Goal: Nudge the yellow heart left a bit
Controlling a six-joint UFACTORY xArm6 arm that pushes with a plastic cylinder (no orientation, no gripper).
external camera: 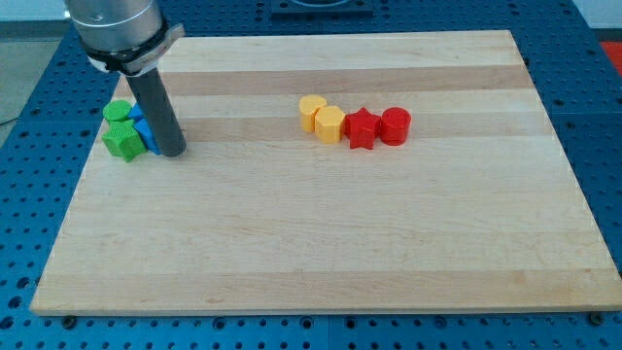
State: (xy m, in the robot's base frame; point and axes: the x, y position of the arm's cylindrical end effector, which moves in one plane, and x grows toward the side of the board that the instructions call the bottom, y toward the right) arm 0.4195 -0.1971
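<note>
The yellow heart point(311, 112) lies on the wooden board point(321, 233) a little right of the middle near the view's top. It touches a yellow hexagon point(330, 124) on its right. A red star point(362, 127) and a red cylinder point(395, 125) follow in the same row. My tip point(173, 151) rests on the board at the view's left, far from the yellow heart, right beside a cluster of green and blue blocks.
By my tip stand a green cylinder point(119, 112), a green star point(123, 140) and blue blocks point(144, 129) partly hidden behind the rod. The board lies on a blue perforated table point(603, 117).
</note>
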